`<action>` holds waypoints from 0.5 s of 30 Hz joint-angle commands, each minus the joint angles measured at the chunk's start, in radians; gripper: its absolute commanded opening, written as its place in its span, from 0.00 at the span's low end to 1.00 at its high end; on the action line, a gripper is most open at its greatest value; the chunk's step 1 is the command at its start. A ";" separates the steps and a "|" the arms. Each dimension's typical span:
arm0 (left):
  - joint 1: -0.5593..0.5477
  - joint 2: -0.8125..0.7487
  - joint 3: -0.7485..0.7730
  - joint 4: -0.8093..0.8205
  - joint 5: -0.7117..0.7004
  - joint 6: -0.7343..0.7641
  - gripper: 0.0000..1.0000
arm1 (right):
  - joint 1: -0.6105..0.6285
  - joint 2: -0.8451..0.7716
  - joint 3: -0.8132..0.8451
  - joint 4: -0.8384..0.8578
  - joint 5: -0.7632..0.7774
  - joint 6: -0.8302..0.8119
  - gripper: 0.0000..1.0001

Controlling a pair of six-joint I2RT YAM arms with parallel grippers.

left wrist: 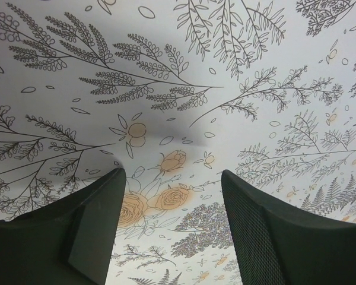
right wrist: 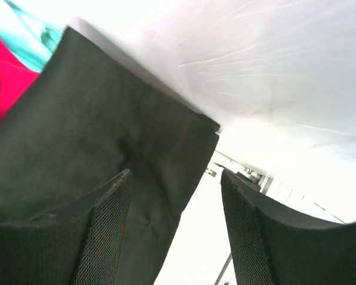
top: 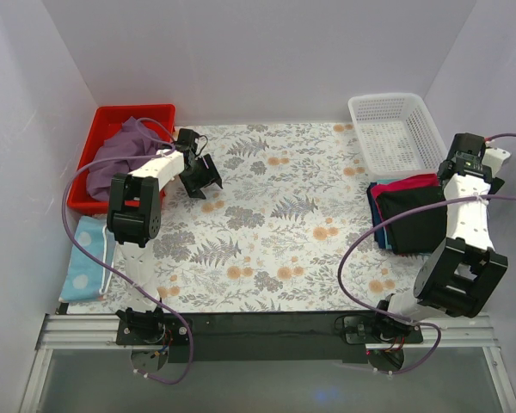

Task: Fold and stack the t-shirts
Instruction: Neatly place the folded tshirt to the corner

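Your left fingers (left wrist: 89,231) and right fingers (right wrist: 273,237) stand wide and empty. The black t-shirt (top: 408,219) tops the pile (top: 381,215) at the right edge. Next, fetch the purple t-shirt (top: 120,151) from the red bin (top: 133,110), far-left corner.

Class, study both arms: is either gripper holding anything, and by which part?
Nothing is held. The left gripper is open over the floral tablecloth; the right gripper is open above the black t-shirt, its fingers not gripping it.

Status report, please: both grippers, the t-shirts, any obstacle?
Left gripper open, empty, over the floral tablecloth. Right gripper open at the black t-shirt atop the folded stack. Purple t-shirt crumpled in the red bin. No obstacle seen.
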 commanded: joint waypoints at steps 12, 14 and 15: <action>-0.013 -0.063 -0.067 0.057 0.026 0.052 0.65 | 0.338 -0.185 -0.049 0.053 -0.032 -0.032 0.66; -0.021 -0.080 -0.094 0.074 0.027 0.061 0.65 | 0.444 -0.207 -0.060 0.054 -0.015 -0.059 0.67; -0.024 -0.095 -0.105 0.088 0.024 0.064 0.65 | 0.472 -0.231 -0.066 0.059 -0.013 -0.061 0.68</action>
